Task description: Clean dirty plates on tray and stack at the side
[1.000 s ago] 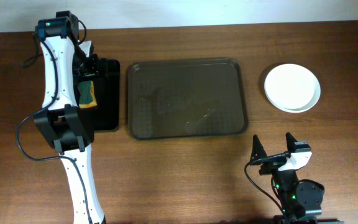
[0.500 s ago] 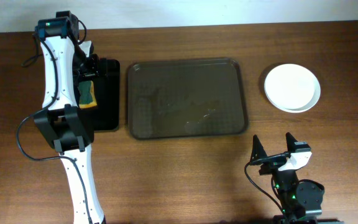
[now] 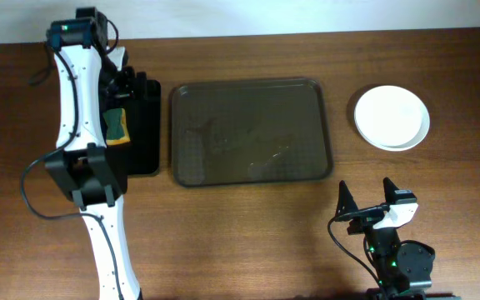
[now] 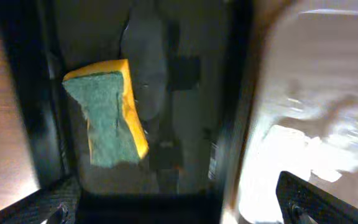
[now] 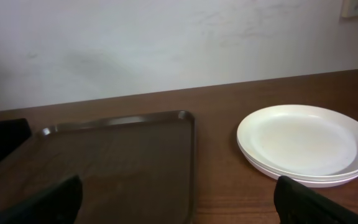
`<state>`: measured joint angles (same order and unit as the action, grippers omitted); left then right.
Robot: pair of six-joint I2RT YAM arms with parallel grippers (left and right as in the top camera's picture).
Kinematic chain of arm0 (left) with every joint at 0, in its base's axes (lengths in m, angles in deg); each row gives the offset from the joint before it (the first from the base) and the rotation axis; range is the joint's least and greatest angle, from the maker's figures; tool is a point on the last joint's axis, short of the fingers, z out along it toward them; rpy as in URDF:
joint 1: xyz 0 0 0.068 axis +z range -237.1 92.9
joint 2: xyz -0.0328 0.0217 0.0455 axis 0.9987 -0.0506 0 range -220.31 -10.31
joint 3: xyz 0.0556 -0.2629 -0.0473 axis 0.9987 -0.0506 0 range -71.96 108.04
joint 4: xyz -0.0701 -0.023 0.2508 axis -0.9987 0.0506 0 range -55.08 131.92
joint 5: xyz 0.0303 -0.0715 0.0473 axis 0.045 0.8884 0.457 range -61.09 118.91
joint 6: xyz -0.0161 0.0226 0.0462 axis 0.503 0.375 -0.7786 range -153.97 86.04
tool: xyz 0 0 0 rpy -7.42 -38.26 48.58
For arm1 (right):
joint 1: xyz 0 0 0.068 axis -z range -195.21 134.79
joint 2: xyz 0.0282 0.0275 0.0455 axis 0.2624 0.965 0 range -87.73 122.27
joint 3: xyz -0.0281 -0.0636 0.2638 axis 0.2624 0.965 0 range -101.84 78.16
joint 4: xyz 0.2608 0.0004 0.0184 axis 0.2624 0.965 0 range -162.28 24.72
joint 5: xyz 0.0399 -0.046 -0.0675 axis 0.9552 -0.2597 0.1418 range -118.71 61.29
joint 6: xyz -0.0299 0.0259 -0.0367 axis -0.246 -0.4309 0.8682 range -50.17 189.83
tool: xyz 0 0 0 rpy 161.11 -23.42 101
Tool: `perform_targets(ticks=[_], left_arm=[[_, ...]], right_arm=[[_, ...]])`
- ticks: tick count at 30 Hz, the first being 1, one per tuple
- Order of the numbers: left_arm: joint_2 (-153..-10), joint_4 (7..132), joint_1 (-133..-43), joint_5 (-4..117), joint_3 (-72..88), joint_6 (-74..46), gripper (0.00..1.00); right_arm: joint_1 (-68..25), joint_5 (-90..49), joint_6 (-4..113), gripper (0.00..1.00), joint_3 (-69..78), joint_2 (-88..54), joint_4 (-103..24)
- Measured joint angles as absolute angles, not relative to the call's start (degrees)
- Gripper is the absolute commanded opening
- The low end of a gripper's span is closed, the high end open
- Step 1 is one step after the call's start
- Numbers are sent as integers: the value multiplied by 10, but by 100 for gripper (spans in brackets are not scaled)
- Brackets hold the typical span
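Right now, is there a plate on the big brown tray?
No, the brown tray holds no plate; the plates sit stacked off to its side.

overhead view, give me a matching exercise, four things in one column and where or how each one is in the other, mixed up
Column A
1. sponge
2. brown tray
3. stacked plates
4. right gripper

Column B
a. in the centre, no plates on it
b. lying in the black tray at the left
c. to the right of the big tray, at the far right
d. at the near side, jaws wide, holding nothing

Pairs: 1-b, 2-a, 3-c, 4-d
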<state>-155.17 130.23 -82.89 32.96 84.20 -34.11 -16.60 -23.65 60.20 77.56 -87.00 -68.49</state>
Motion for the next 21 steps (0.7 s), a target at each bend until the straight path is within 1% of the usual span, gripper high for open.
perform_targets(ticks=[4,7,9,10,11,13,15,16,17,18,19,21], left_arm=[[-1420,1301,-858,330,839,-341,99],[-1271,1295,-879,329,828,-341,99],[-1167,1261,-875,322,774,-342,99],[-1103,1204,-867,317,710,-341,99],[-1068,1175,-861,315,676,-341,99],[-979,1079,-844,307,561,-342,99],[-905,986,-834,303,441,-344,99],[-885,967,-832,302,404,-347,99],[-837,905,-830,300,311,-360,99],[-820,893,-829,300,278,-365,99],[-782,835,-829,299,204,-377,99],[-725,788,-828,299,109,-392,99]], right_arm=[[-166,-236,602,98,776,-870,-685],[-166,-237,602,98,776,-870,-685],[-166,-236,602,98,776,-870,-685],[-166,-237,602,98,776,-870,-685],[-166,-237,602,98,776,-870,-685],[-166,-237,602,98,776,-870,-684],[-166,-237,602,98,776,-870,-684],[-166,-237,602,98,776,-871,-685],[-166,-237,602,98,776,-870,-685],[-166,-237,602,98,776,-871,-684],[-166,-237,602,98,776,-871,-684],[-166,-237,602,98,776,-871,-685]])
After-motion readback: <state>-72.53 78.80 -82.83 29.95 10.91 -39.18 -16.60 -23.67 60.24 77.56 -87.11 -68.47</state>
